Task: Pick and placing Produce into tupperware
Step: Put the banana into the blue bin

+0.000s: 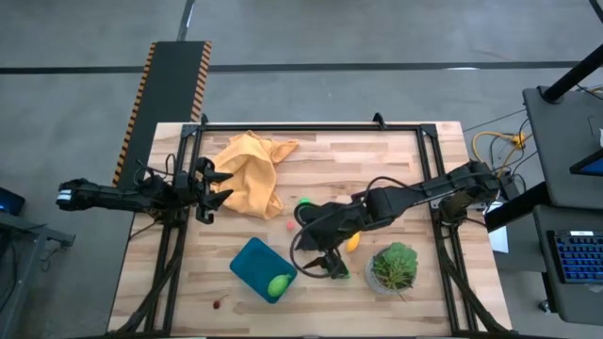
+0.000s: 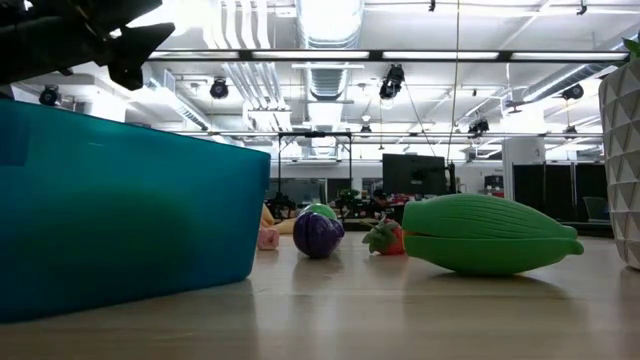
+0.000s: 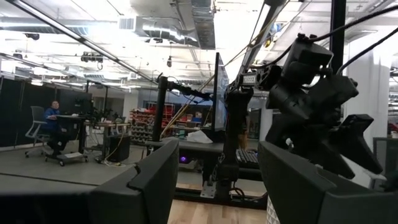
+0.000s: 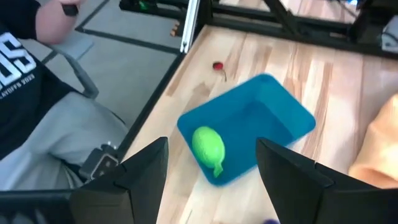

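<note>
The teal tupperware (image 1: 254, 264) sits near the table's near edge, and one green oval (image 1: 279, 284) lies in its near right corner (image 4: 208, 146). My right gripper (image 1: 316, 262) (image 4: 211, 180) hangs open just right of the tupperware and touches nothing. Beside it lie a yellow banana (image 1: 353, 242) and another green oval (image 2: 490, 235). A purple eggplant (image 2: 318, 235), a red piece (image 2: 388, 238) and a pink piece (image 1: 289, 226) rest on the wood. My left gripper (image 1: 215, 188) (image 3: 217, 186) waits open at the table's left, by the orange cloth.
An orange-yellow cloth (image 1: 250, 174) lies crumpled at the far left. A leafy plant in a white pot (image 1: 394, 266) stands right of my right gripper. A small red piece (image 1: 219, 303) lies near the near edge. A seated person (image 4: 37, 106) is beyond that edge.
</note>
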`<state>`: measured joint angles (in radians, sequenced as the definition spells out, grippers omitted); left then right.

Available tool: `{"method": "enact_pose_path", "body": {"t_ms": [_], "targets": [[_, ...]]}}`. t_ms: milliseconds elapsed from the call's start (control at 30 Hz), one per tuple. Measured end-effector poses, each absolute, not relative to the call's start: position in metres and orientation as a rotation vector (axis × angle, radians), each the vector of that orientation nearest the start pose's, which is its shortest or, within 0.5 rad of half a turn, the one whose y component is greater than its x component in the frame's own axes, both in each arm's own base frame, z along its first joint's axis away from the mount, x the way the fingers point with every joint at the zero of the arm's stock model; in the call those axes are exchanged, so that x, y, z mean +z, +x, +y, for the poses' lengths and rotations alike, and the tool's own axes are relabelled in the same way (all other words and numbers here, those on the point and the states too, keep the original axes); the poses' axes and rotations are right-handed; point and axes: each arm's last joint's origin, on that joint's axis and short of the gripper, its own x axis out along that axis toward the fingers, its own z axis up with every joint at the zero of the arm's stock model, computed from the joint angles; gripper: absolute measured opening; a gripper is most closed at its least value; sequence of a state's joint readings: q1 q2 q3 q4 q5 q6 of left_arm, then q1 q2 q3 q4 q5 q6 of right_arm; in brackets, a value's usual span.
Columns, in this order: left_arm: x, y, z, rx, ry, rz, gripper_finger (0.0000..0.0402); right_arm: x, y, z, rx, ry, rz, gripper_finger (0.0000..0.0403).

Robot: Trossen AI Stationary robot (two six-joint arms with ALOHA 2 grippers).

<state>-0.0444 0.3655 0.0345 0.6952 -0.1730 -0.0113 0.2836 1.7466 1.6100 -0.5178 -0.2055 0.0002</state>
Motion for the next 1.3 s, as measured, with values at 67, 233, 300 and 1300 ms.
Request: {"method": "enact_pose_path", "body": {"t_ms": [67, 233, 300, 1300], "targets": [[0.209, 0.115, 0.000, 0.125, -0.050, -0.362, 0.0206, 0.329, 0.375, 0.115, 0.463, -0.029, 0.685, 0.0233], [0.209, 0.115, 0.000, 0.126, -0.050, -0.362, 0.0206, 0.322, 0.371, 0.110, 0.329, -0.032, 0.777, 0.0233], [0.209, 0.115, 0.000, 0.126, -0.050, -0.362, 0.0206, 0.319, 0.368, 0.108, 0.275, -0.026, 0.818, 0.0233], [0.209, 0.115, 0.000, 0.125, -0.050, -0.362, 0.0206, 0.308, 0.355, 0.091, -0.289, 0.001, 0.926, 0.0233]]}}
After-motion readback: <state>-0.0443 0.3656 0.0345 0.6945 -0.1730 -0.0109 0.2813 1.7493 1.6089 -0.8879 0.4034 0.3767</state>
